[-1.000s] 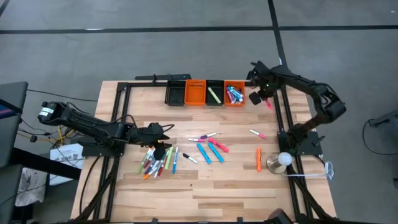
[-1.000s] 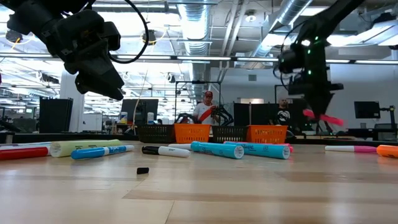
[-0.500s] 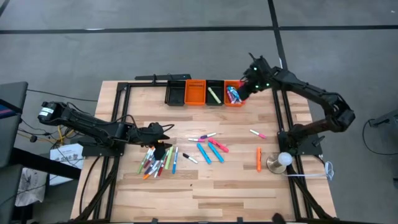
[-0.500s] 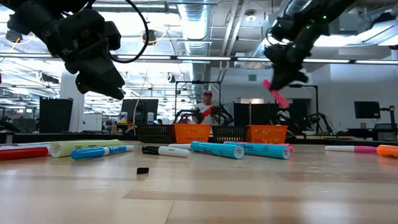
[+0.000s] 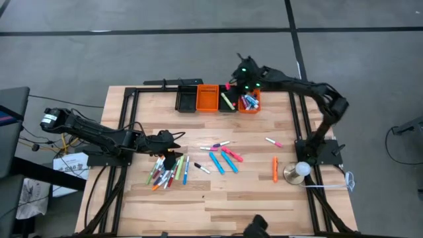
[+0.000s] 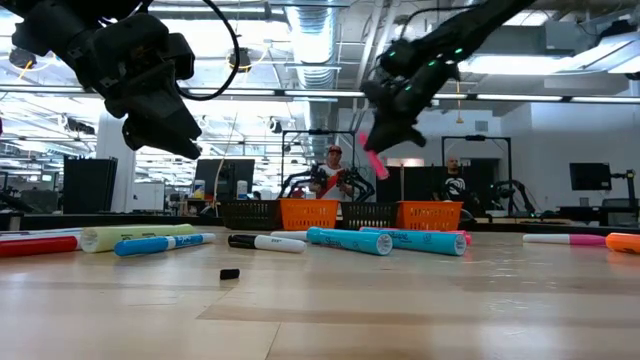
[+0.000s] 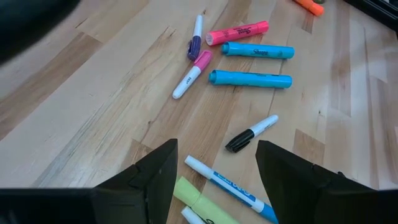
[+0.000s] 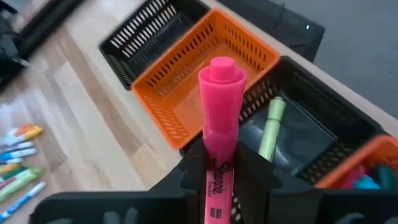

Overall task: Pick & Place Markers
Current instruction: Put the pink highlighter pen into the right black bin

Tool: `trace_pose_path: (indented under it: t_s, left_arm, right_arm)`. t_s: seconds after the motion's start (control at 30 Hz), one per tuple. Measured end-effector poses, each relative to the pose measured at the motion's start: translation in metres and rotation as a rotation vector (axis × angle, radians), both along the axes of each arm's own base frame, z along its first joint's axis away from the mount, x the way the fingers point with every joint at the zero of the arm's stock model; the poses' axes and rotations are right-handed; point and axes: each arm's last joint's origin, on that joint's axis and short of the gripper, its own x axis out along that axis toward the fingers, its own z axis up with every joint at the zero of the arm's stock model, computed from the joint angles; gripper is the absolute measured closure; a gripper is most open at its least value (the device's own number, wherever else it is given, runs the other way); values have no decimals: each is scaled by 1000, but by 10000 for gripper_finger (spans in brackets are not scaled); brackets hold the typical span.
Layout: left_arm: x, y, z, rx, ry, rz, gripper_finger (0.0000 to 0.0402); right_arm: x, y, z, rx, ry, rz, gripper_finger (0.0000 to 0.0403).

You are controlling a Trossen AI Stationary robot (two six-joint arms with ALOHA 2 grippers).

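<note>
Progress: your right gripper [image 8: 221, 163] is clamped on a pink marker [image 8: 219, 118] and has swung over the last second from just right of the bins, past the orange bin with the blue markers [image 5: 249, 100], to hang above the row of bins near the black bin with the green marker — so the carry is nearly done and the drop looks like the next step, though which bin it is meant for you can't tell from here. Left gripper [image 5: 173, 156] hasn't moved in that second; it hovers with jaws spread and nothing in them over the pile of markers [image 5: 168, 171] on the table's left side. Loose markers in the middle [image 5: 223, 158] and an orange marker [image 5: 275, 168] on the right have stayed where they were — plenty left to clear. View differences: the overhead shot gives you the layout but barely shows the pink marker under the arm; the right wrist camera shows the grip plainly, marker upright between the fingers, with a green marker [image 8: 270, 129] lying in the black bin [image 8: 311, 134] beside the orange one. The low view shows the marker [image 6: 375, 160] well above bin height, tilted. The left wrist camera shows the open fingers [image 7: 155, 176] above a blue-and-white pen [image 7: 227, 185] and a black-capped pen [image 7: 250, 133].
</note>
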Motion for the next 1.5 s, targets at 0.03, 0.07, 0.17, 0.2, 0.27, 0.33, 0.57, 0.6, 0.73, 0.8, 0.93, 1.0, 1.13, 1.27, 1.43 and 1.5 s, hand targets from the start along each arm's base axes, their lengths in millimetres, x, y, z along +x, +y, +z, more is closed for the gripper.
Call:
trace_pose_path:
  t_s: [0.03,0.07,0.17,0.2,0.27,0.33,0.57,0.6,0.73,0.8,0.93,1.0,1.13,1.27,1.43,1.5]
  left_arm:
    - [0,0,0,0,0,0,188]
    - [0,0,0,0,0,0,188]
    - [0,0,0,0,0,-1,188]
    - [0,0,0,0,0,-1,188]
    - [0,0,0,0,0,-1,188]
    - [0,0,0,0,0,-1,188]
    - [0,0,0,0,-1,0,188]
    - [0,0,0,0,-1,0,188]
    - [0,0,0,-1,-1,0,188]
    - [0,0,0,0,-1,0,188]
    - [0,0,0,-1,-1,0,188]
    - [0,0,0,-1,-1,0,188]
    - [0,0,0,-1,-1,-1,188]
    - [0,0,0,-1,-1,-2,188]
    - [0,0,0,-3,0,-4,188]
    - [0,0,0,-3,0,-4,188]
  right_arm:
    - [4,-4,-4,8,28,3,356]
    - [8,-8,-9,12,69,2,355]
    - [17,-17,-24,14,184,-1,353]
    - [19,-20,-28,17,217,-1,352]
    - [23,-23,-38,25,253,9,352]
    - [27,-25,-43,30,263,17,351]
    - [32,-25,-44,17,262,20,326]
    - [31,-24,-43,17,271,18,317]
    - [31,-22,-42,14,281,17,271]
    - [31,-22,-42,21,285,20,248]
    - [29,-21,-41,26,290,20,216]
    - [26,-19,-34,22,293,26,209]
    - [18,-6,-7,-16,271,59,204]
    - [9,21,29,-79,211,109,208]
    - [-13,67,60,-162,170,135,217]
    - [-25,86,62,-163,163,124,220]
